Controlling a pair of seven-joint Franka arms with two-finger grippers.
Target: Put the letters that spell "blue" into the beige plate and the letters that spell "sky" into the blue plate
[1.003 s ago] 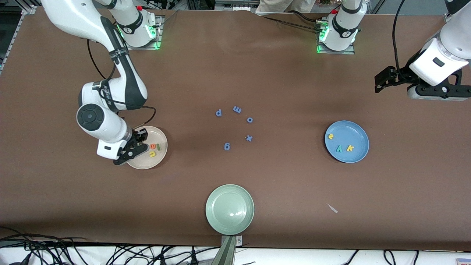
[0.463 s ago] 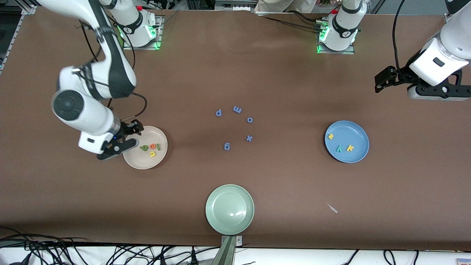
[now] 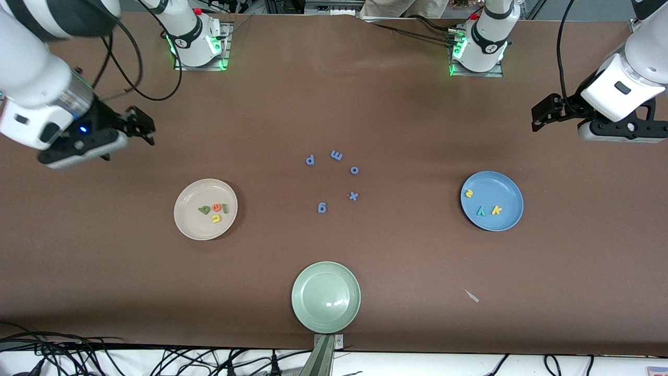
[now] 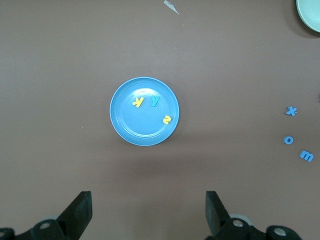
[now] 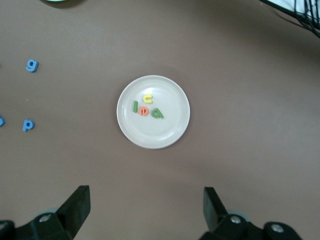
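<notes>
Resting in the beige plate [image 3: 188, 224]: green b [image 3: 203, 210], orange e [image 3: 216, 207], green l [image 3: 225, 208], yellow u [image 3: 216, 219]. Blue plate [image 3: 509, 219] holds s [image 3: 468, 194], y [image 3: 481, 211], k [image 3: 497, 210]. Right gripper [image 3: 140, 124] & left gripper [image 3: 543, 112] hang empty over bare table, jaws wide apart.

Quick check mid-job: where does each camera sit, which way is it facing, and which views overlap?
Front view: high across the table, facing both bases; shows the right gripper and the left gripper, both open, raised off the table.
Left wrist view: looks down on the blue plate holding the s, k, y letters; own fingertips show.
Right wrist view: looks down on the beige plate holding the b, l, u, e letters; own fingertips show.
Shared: each wrist view's plate also appears in the front view.
</notes>
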